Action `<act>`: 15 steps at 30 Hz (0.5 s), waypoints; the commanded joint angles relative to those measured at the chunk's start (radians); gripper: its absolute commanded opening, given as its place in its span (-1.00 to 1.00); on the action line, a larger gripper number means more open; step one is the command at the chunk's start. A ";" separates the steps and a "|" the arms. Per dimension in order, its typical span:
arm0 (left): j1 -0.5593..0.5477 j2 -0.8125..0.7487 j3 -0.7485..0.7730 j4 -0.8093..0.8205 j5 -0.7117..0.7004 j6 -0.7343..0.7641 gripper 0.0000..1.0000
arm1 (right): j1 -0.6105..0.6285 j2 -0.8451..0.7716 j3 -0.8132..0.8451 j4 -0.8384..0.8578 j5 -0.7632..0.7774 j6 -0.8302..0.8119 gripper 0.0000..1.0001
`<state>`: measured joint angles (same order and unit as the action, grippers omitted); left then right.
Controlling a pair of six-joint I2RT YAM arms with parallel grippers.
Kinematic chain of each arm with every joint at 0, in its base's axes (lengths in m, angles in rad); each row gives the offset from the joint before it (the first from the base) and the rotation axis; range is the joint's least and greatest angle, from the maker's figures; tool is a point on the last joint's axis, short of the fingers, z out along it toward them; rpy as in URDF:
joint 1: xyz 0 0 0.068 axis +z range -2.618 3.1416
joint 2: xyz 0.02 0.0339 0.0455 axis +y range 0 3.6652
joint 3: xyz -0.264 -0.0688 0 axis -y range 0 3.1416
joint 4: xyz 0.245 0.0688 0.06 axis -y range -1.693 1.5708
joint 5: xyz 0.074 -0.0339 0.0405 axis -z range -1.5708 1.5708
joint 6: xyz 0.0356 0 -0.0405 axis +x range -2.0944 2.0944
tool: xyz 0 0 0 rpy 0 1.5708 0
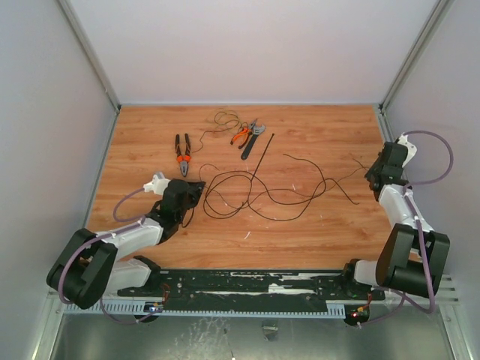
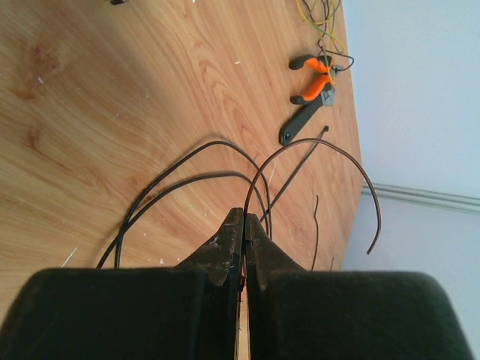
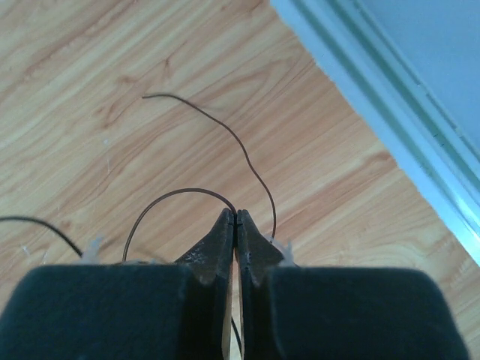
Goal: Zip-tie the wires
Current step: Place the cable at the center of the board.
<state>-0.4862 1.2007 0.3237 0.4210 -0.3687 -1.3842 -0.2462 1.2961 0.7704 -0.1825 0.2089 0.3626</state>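
The wires (image 1: 229,174) lie in loose loops across the middle of the wooden table. My left gripper (image 1: 200,185) is at their left end, shut on a strand; in the left wrist view the wire (image 2: 315,140) arcs up out of the closed tips (image 2: 245,219). My right gripper (image 1: 372,177) is at the right end, shut on another strand; in the right wrist view the wire (image 3: 180,192) curls out of its tips (image 3: 235,216). The zip tie (image 1: 262,155) lies straight and loose just behind the loops, and shows in the left wrist view (image 2: 300,163).
Orange-and-black pliers (image 1: 182,153) lie behind my left gripper. Orange-handled cutters (image 1: 241,134) and a black tool (image 1: 251,144) lie at the back centre beside a small wire tangle (image 1: 223,118). Walls enclose the table on three sides.
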 commanded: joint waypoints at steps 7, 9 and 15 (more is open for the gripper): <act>-0.003 -0.007 0.083 0.085 -0.107 0.075 -1.00 | -0.052 0.032 0.125 0.052 0.059 0.030 -1.00; 0.000 0.006 0.120 0.105 -0.118 0.100 -1.00 | -0.057 0.035 0.147 0.048 0.052 0.026 -1.00; 0.026 0.056 0.214 0.183 -0.128 0.202 -1.00 | -0.069 0.033 0.174 0.043 0.040 0.017 -1.00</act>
<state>-0.4736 1.2304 0.4828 0.5049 -0.4446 -1.2819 -0.3004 1.3296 0.9142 -0.1566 0.2466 0.3759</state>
